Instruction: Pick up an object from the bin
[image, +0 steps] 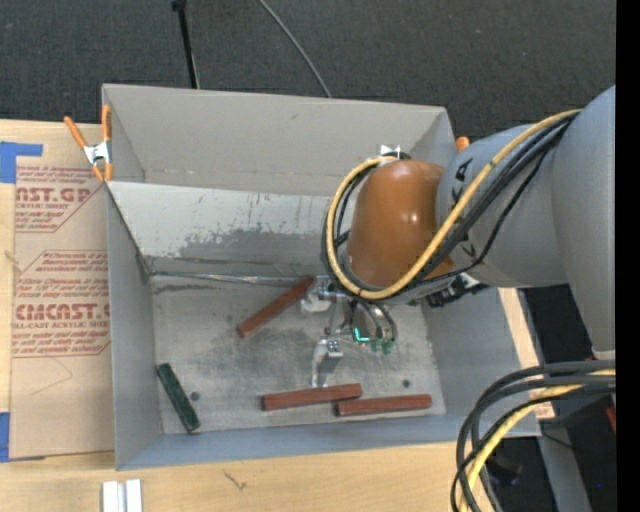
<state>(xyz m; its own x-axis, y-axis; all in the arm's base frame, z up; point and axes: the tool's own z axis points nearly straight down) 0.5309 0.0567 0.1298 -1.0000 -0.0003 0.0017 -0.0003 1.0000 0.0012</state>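
Now | left lower brown stick (311, 398) just beside jaws' tip | jaws apart or together: cannot tell

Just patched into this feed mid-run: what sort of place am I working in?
Probably a robotics lab's bin-picking test cell: a grey metal bin holding a few reddish-brown bars and one dark green bar, with a cabled robot arm reaching in.

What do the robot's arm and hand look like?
The arm is bulky, rounded and pale grey, with dark lettering. A glossy orange-brown dome cover caps the wrist, looped by yellow and black cables. The hand is small and metallic, with a green spot.
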